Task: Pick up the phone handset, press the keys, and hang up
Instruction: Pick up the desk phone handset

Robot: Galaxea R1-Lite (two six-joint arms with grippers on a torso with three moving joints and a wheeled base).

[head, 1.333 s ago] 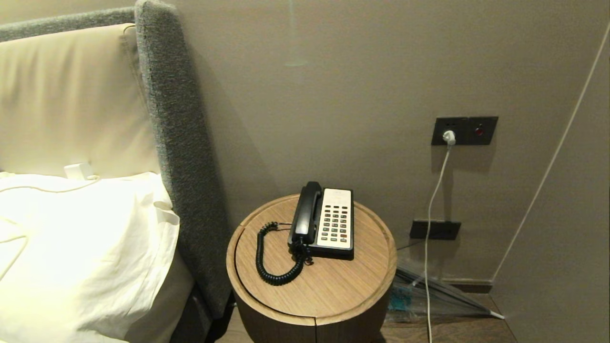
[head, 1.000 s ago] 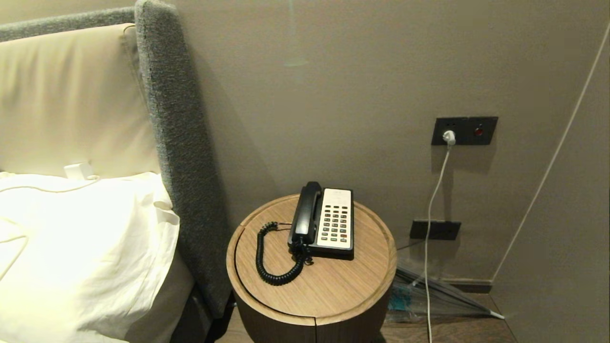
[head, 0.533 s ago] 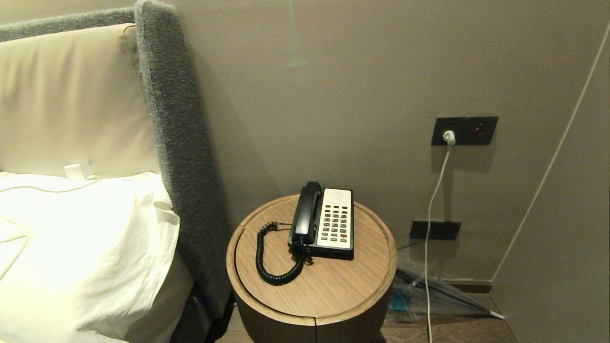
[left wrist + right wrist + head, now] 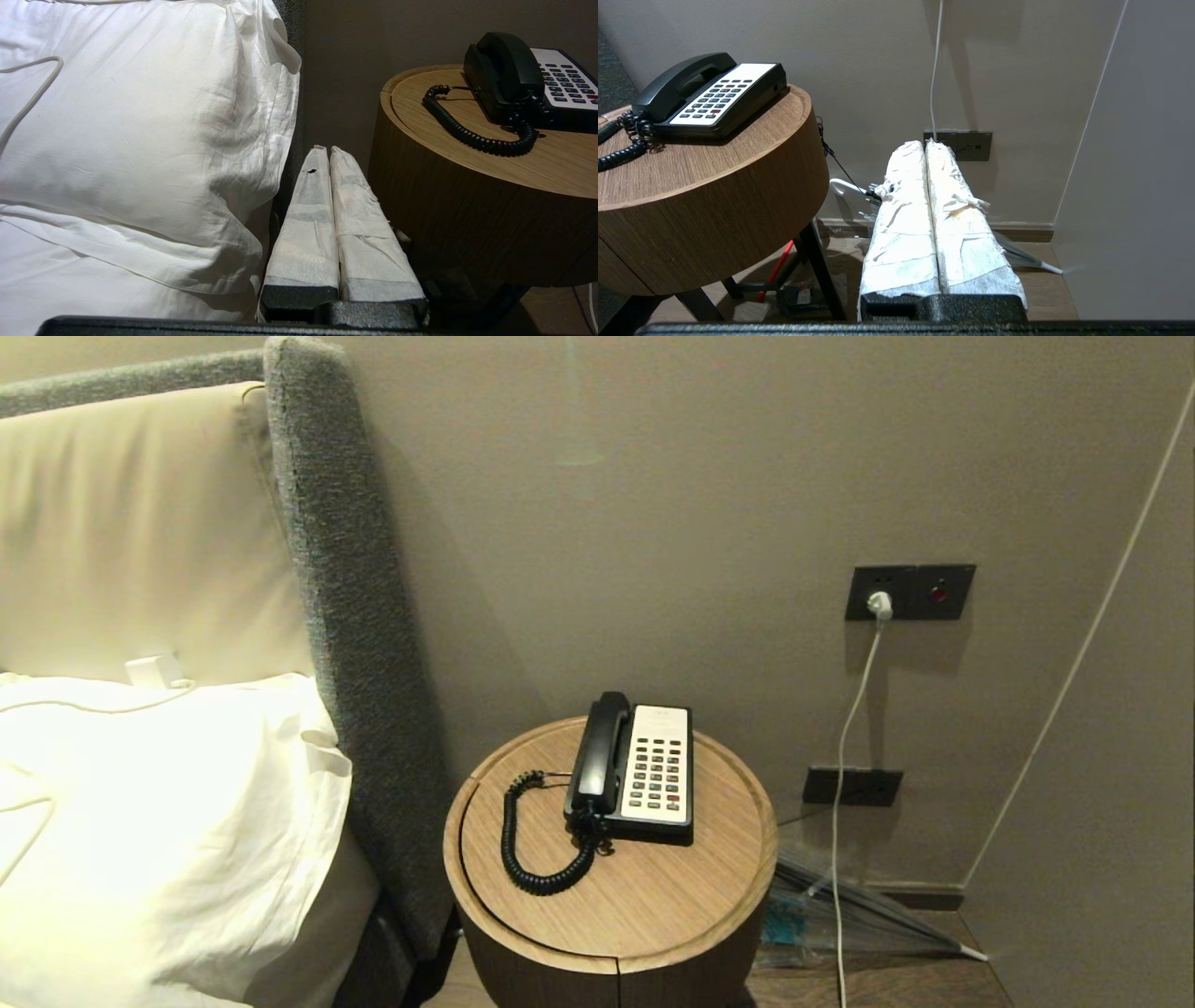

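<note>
Handset (image 4: 597, 747) is lying in its cradle on the left of the phone base (image 4: 658, 770), which is sitting on the round table (image 4: 653, 905). Both grippers, left (image 4: 325, 150) and right (image 4: 924, 145), are hanging low beside the table, fingers pressed together, holding nothing.

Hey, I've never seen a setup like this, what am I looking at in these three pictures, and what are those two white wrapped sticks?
It is a two-armed robot beside a bed. One picture comes from its head camera; the other two come from cameras on its wrists. The white wrapped sticks are gripper fingers: the left gripper near the white pillow, the right gripper near the wall. Both are shut and hold nothing. On the round wooden side table sits a black-and-white phone base with grey keys. The glossy black phone handset rests in its cradle, its black coiled cord looping across the tabletop.
</note>
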